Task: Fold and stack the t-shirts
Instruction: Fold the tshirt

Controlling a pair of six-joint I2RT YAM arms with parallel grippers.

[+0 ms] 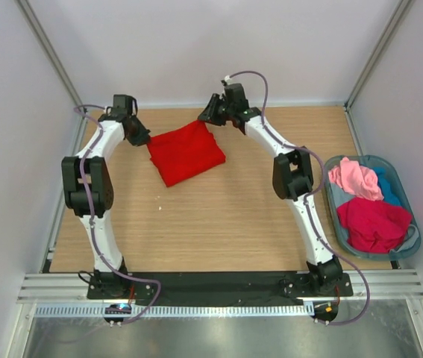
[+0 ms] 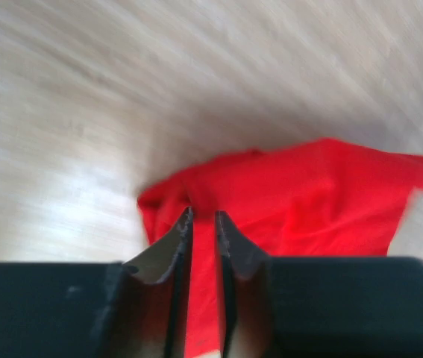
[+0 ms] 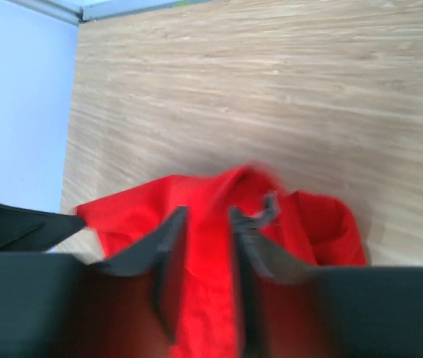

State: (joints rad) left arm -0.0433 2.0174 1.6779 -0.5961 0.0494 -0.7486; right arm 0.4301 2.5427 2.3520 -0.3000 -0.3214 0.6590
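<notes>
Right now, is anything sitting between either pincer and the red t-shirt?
Nothing visible does. The left pincer and the right pincer both hang at the far edge of the red t-shirt, with only its cloth just ahead of them. The basket sits far off to the right.

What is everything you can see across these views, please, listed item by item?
red t-shirt: one, bright red, folded at the table's far middle, between the two pincers.
basket: one, translucent blue-grey, at the table's right edge.
pink t-shirt: one, pink, crumpled in the basket's far end.
teal-blue t-shirt: one, teal-blue, in the basket beside the pink one, mostly covered.
crimson t-shirt: one, crimson, crumpled in the basket's near end.
table: one, light wood, under everything.
left pincer: one, black, at the red t-shirt's left edge, fingers a slit apart.
right pincer: one, black, at its far right corner, fingers apart.
</notes>
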